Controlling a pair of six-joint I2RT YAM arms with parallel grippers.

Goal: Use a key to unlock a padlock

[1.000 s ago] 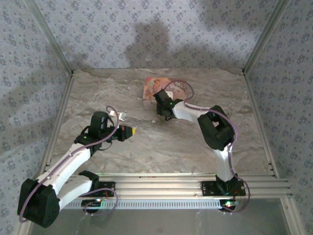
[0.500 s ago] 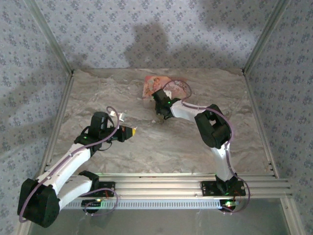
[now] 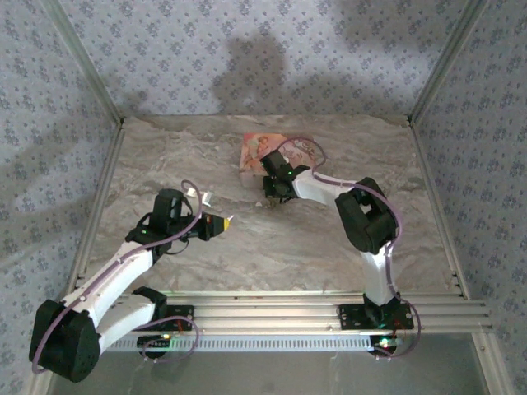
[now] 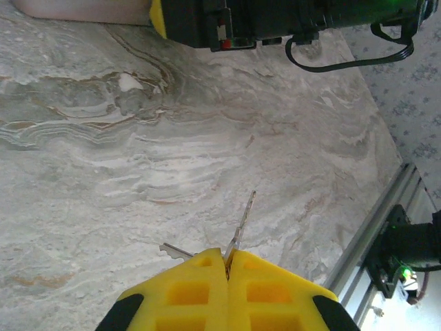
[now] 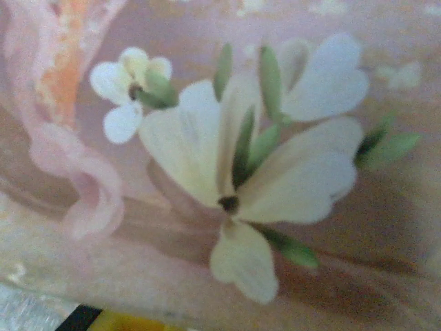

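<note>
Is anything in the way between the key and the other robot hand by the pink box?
Nothing visible. Only bare table lies between the key in the left gripper and the right gripper. The padlock is too small to make out.

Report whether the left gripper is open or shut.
Shut on the key: the yellow pads of the left gripper meet, with its thin metal poking out between them.

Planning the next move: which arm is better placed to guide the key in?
Left. The left gripper has its jaws shut on the key, tip sticking out free. The right gripper is low by the pink box, facing its print.
</note>
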